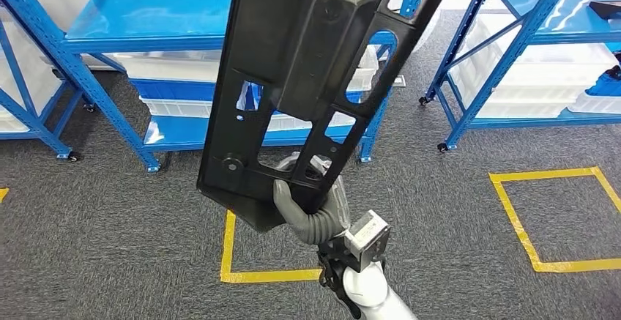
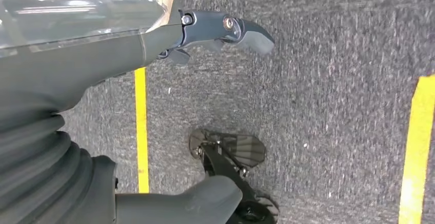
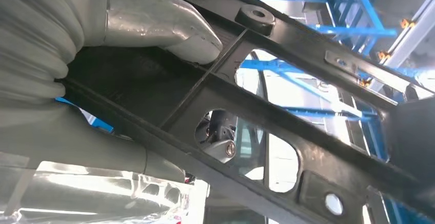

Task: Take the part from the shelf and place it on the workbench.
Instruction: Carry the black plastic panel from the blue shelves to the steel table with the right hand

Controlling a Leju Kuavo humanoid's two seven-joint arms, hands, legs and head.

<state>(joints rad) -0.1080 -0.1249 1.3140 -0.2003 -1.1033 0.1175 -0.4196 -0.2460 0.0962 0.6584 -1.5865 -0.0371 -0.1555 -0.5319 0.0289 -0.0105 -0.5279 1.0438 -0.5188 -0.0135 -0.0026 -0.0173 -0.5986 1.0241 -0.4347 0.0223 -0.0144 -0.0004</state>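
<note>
Right arm raised, left arm hanging.

My right hand (image 1: 311,206) grips the part (image 1: 307,78) at its lower edge (thumb pressed on a rib); my left hand (image 2: 77,80) points floorward, seemingly empty, fingers (image 2: 225,29) hardly curled.

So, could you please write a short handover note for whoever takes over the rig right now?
Right hand: grips the black plastic part at its lower end, holding it up in front of the head camera.
Left hand: holds nothing, hanging over the grey carpet.
Blue shelves stand ahead.
Done: part is off the shelf and in hand.
Left: carry it to the workbench and set it down.
</note>
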